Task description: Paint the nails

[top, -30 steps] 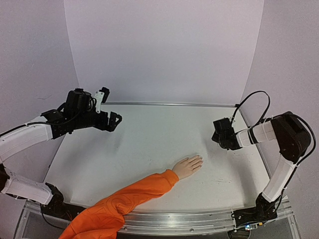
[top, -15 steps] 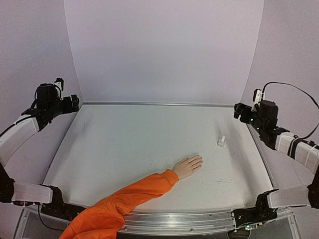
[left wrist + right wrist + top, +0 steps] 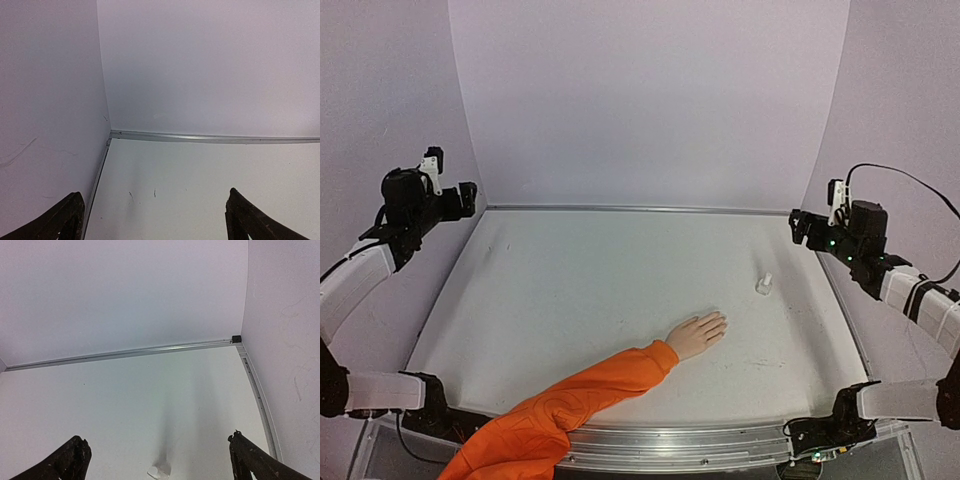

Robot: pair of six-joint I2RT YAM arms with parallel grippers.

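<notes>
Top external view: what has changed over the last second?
The right tool opened, released the small white bottle, which now stands on the table, and withdrew to the far right edge. The left tool, open, pulled back from over the table to the far left corner. The mannequin hand and orange sleeve stayed put.

text: none readable | labels: none | numbers: none

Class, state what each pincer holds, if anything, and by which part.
Nothing is held. The left pincer and the right pincer are both open and empty; the small white bottle stands free on the table.
</notes>
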